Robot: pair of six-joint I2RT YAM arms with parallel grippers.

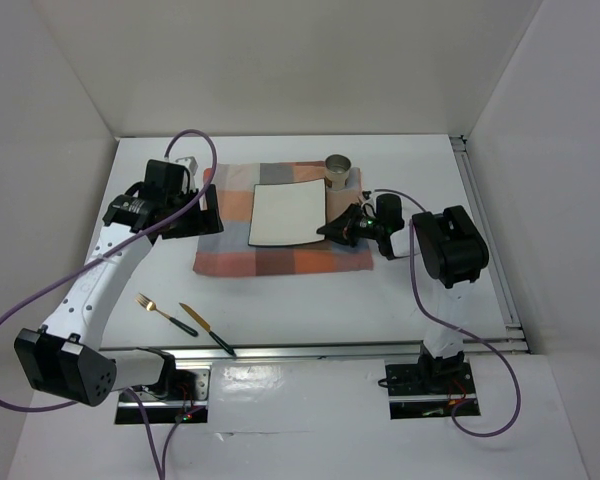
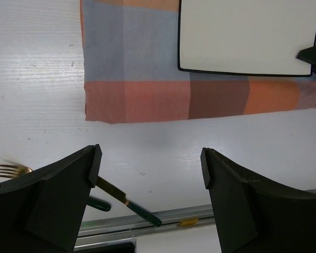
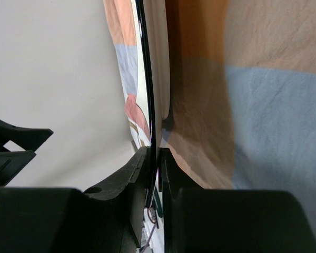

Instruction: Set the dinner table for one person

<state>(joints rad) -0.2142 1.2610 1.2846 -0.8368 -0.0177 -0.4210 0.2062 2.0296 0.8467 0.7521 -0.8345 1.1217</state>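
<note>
**Dinner table** [image 1: 310,300]: white top with rails at its edges. It is carrying every item below, and I am working over its middle.

**Checked cloth** [image 1: 280,258]: lying flat at the table's centre, and I judge it is serving as the place mat.

**Square white plate** [image 1: 286,213]: sitting on the cloth, toward the cloth's 12 o'clock side. I cannot tell whether its 3 o'clock edge is lifting off the cloth.

**Right pincer** [image 3: 156,158]: clenching on the plate's 3 o'clock rim. In the wrist view the dark rim is running edge-on between both fingers. I am taking the rim, I judge, because a flat plate offers no other hold, and probably to square it on the cloth.

**Left pincer** [image 2: 150,161]: released, jaws standing wide with nothing between them. It is hovering over the cloth's 9 o'clock edge, well apart from the plate. I judge it is keeping out of the right arm's way.

**Cup** [image 1: 338,170]: standing upright at the cloth's 1 o'clock corner, near my right pincer. I am counting it a bump risk.

**Fork** [image 1: 152,307] and **knife** [image 1: 206,329]: lying close together on bare table at 7 o'clock, near the rail and well apart from the cloth. They are not yet set beside the plate, so I judge the setting is partway done.
</note>
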